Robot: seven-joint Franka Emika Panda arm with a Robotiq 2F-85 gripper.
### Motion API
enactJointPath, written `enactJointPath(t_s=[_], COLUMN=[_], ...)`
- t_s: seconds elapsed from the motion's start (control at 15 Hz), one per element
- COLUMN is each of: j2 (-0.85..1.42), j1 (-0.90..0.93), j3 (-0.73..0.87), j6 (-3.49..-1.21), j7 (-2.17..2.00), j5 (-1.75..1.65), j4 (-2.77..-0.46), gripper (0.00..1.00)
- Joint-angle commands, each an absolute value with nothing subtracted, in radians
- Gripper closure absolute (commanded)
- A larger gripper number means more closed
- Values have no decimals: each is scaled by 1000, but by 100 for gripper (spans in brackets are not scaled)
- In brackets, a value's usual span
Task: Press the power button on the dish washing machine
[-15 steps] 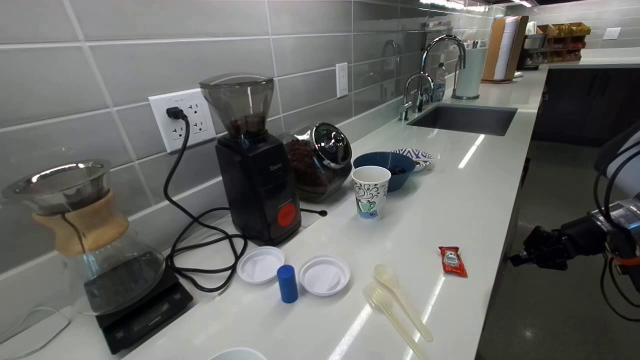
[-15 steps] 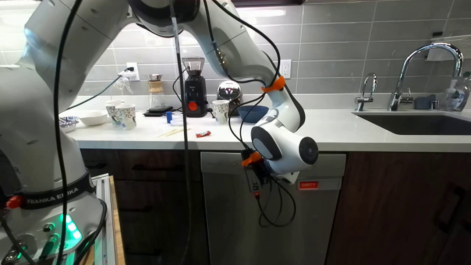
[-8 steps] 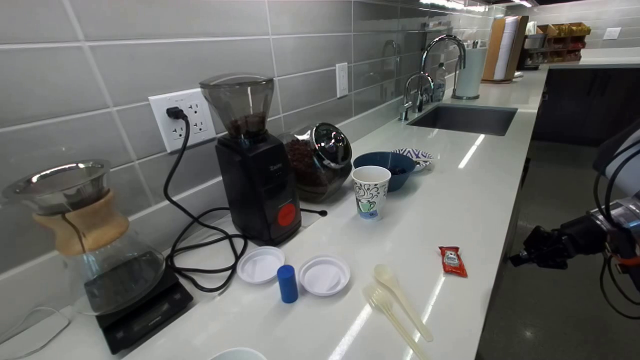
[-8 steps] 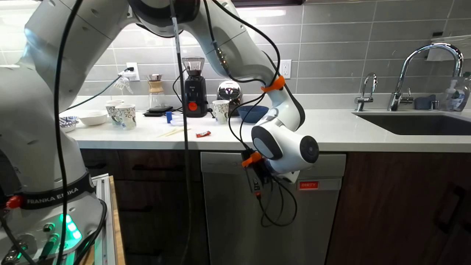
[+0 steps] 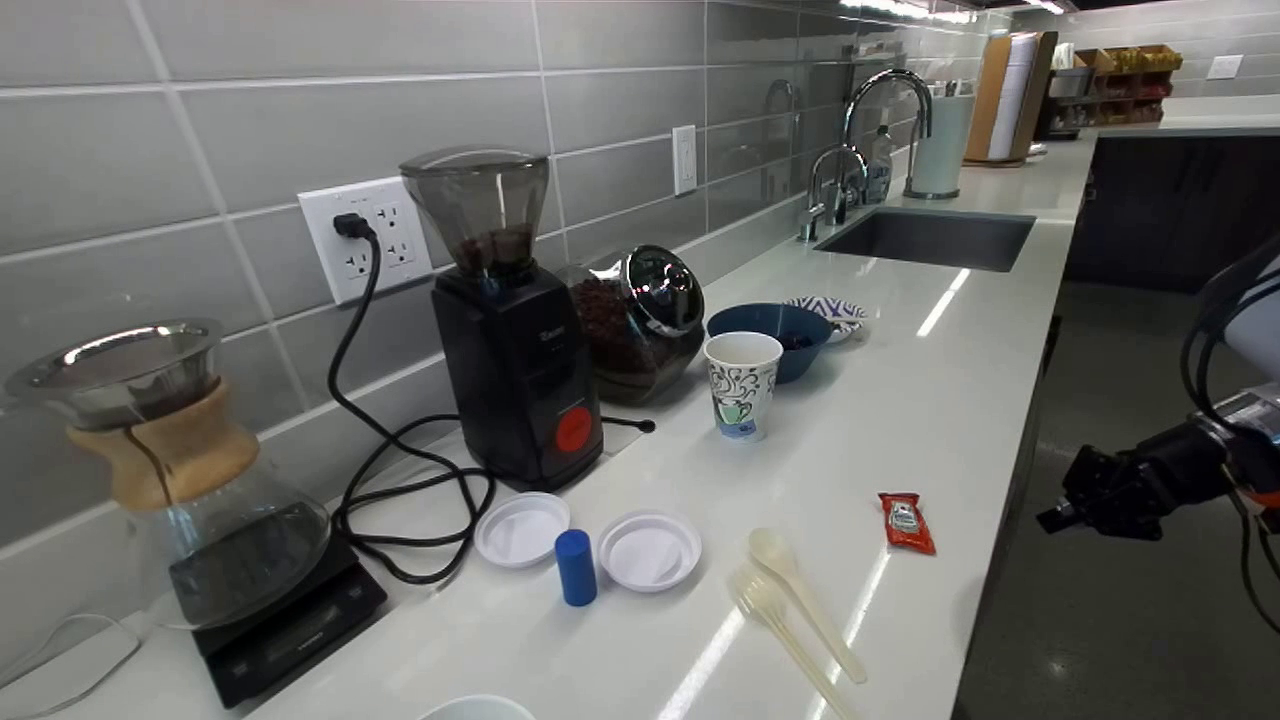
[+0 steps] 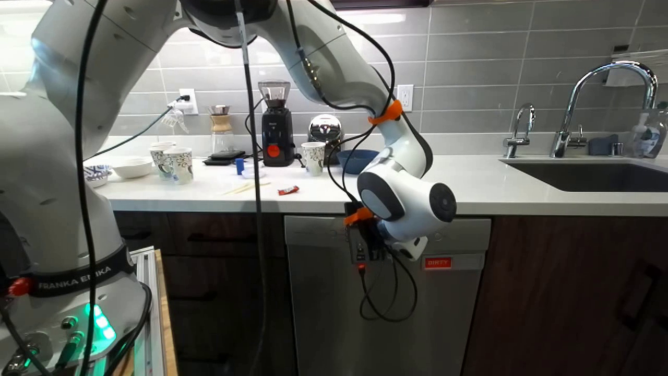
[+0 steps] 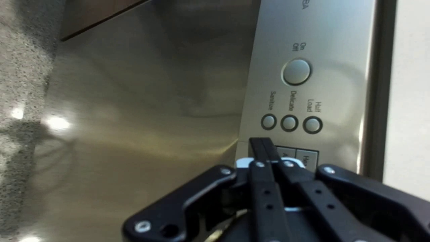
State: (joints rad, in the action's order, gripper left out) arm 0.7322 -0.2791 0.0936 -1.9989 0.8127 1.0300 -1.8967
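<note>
Fingers (image 7: 257,148) now sit a bit further toward 3 o'clock than a moment ago, farther off the edge of the table (image 5: 900,400) in an exterior view; wrist (image 6: 412,193), in an exterior view, is nudged toward 1 o'clock.

Fingers = clenched, pressed tight on each other. In wrist view they overlap the ctrl panel (image 7: 336,33) of the dishwasher (image 6: 396,339), partly covering some boxed labels (image 7: 307,158); can't tell if they touch it. Small Sanitize btn (image 7: 268,121) is just beside them at 12 o'clock, Delicate btn (image 7: 289,123) b/w 1 & 2, Half Load btn (image 7: 312,125) at 2. Task's thing, the big round On/Off btn (image 7: 296,71), is near, approx. 1 o'clock, apart from the fingers & fully in view. Floor (image 7: 20,148) at 9 o'clock.

Further out, in an exterior view: red DIRTY sign (image 6: 437,262) on dishwasher front, 5 o'clock of the wrist. In an exterior view, clock centred on fingers: red packet (image 5: 907,522) on table at 9, paper cup (image 5: 742,390) approx. 10, black coffee grinder (image 5: 520,360) b/w 9 & 10, spoon (image 5: 772,550) b/w 8 & 9, sink (image 5: 930,240) set in table at 11.
</note>
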Motion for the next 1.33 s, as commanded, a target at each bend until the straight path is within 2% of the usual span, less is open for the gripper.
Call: enactJointPath(t_s=[0.0,0.47,0.93,1.0,1.13,1.27], j2=[629,415,189,160,110,60], j1=[-274,-312,-290,-284,-273,-259], j3=[147,195,210,210,206,200], j6=[-1970,-1912,-1971,-2009,-2074,-2161], j7=[724,616,563,568,575,575], j5=[912,753,650,626,570,509], j4=[-1980,-2075,-2158,-2173,-2202,-2243], gripper=[100,100,100,74,67,53])
